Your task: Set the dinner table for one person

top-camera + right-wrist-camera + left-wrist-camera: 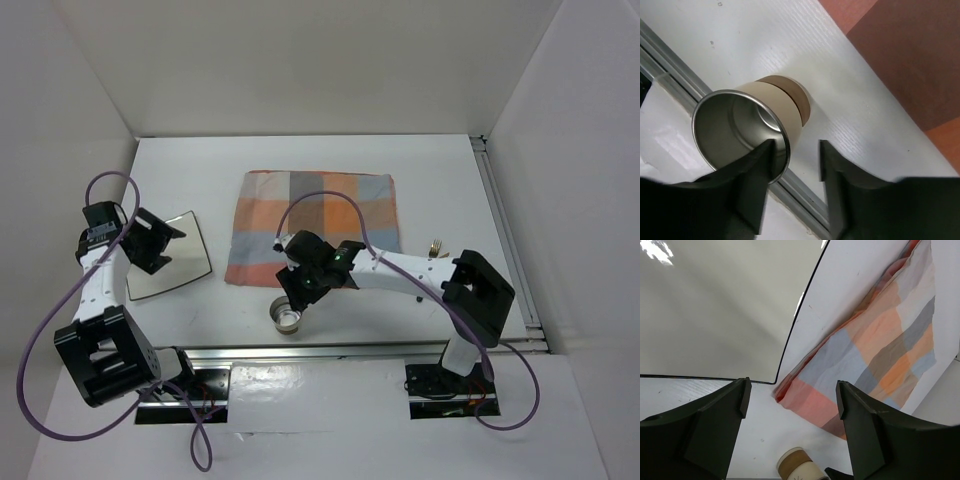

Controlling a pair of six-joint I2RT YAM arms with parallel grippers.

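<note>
Found the dinner table (220, 310) filling the middle of the overhead view, with a checked mat (315, 225) at centre top and a square plate (180, 265) at left. Saw the cup (288, 317) upright at bottom centre, just above the metal rail (380, 350) and just below the mat, apart from both. Found the right gripper (797, 150) at the lower centre of its wrist view, straddling the cup's near wall with the jaws about half apart and nothing gripped. Noted one finger (740, 190) across the mouth side and the other outside, with bare table showing between it and the wall; contact of the first with the rim impossible to tell. Found the left gripper (792, 390) spread wide and holding nothing, hanging over the plate's corner at the upper left of its view. Judged the step in hand to be a pinch on the cup's wall, ahead of a move onto the setting. Judged a clean pick to call for a slightly deeper reach, so as to clamp wall rather than lip. Also judged it to call for a slow, square close, to avoid tipping a light cup toward the rail. Reckoned a straight lift wise before any sideways travel, to clear the mat's lower edge.
</note>
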